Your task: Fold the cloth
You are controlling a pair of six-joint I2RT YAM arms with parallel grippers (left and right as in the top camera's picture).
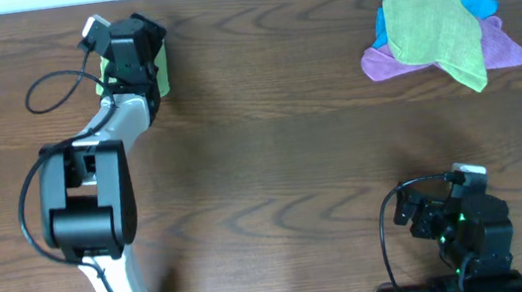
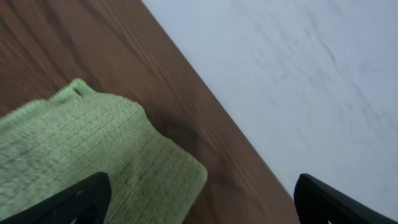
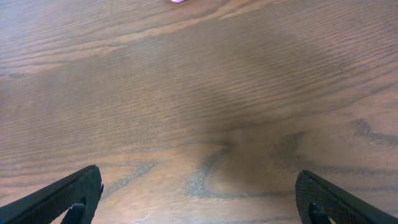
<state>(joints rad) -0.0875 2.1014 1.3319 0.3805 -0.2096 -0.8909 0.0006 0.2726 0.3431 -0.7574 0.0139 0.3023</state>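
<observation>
Where the lime-green cloth (image 2: 93, 155) lay by the table's (image 2: 50, 37) far edge: left jaws just above, wide apart, empty; right jaws likewise gaping, empty, well apart.

Your white-and-black shelled left arm (image 1: 106, 145) trailed thin, looping black cables (image 1: 22, 215), while your compact, all-black right arm (image 1: 466, 230) glowed faintly green.
</observation>
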